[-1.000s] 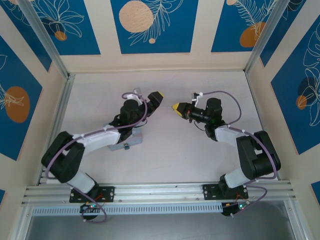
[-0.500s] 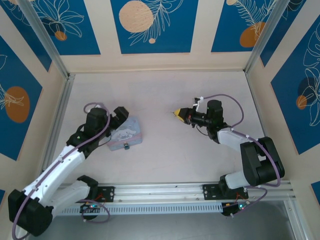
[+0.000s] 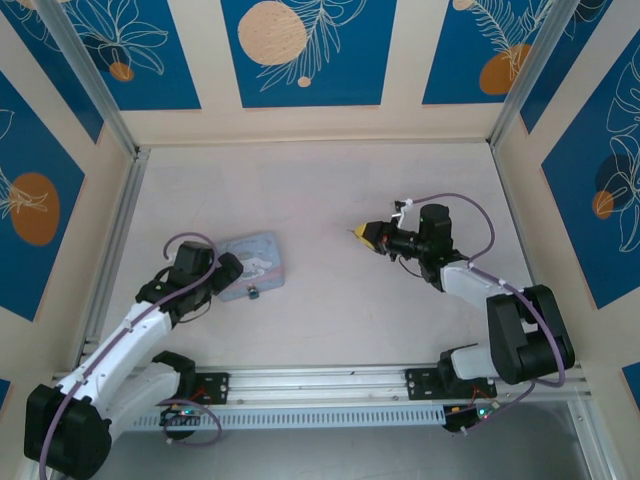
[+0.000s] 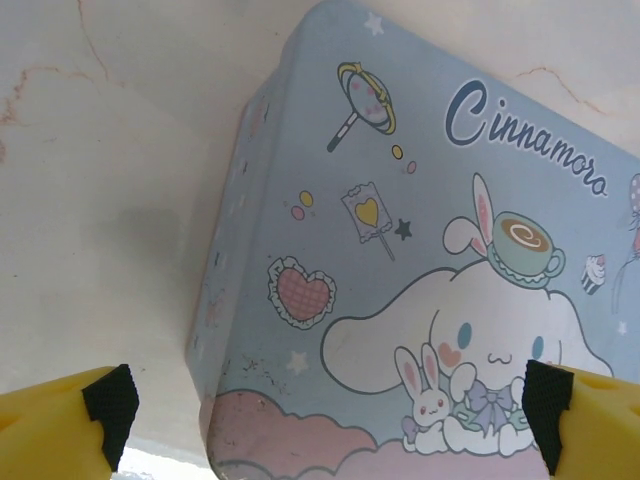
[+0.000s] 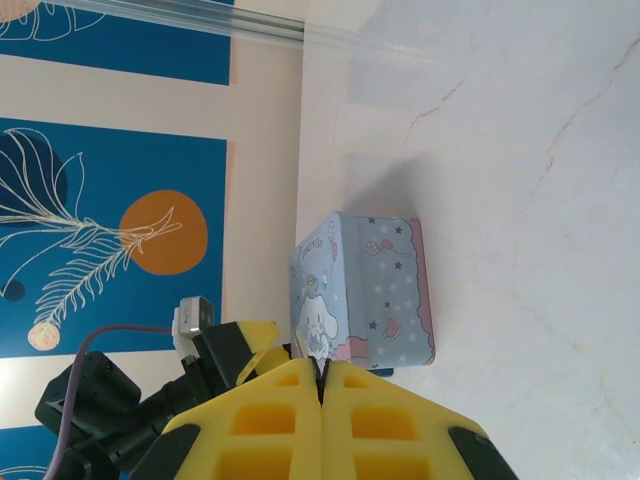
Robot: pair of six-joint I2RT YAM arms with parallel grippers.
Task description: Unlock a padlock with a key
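Overhead, the pale marbled surface (image 3: 340, 320), walled by cream-and-blue leaf-patterned panels (image 3: 355, 60), is carrying a light-blue rectangular cartoon tin (image 3: 256, 260) with the tiny dark padlock (image 3: 253, 292) lying at its near edge, the left hand (image 3: 229, 274) gaping wide beside it, the right hand (image 3: 362, 233) pinching shut well apart.

A pale marbled tabletop (image 3: 320, 180) sits inside cream walls (image 3: 205, 60) bearing blue panels (image 3: 345, 60) with orange circles.
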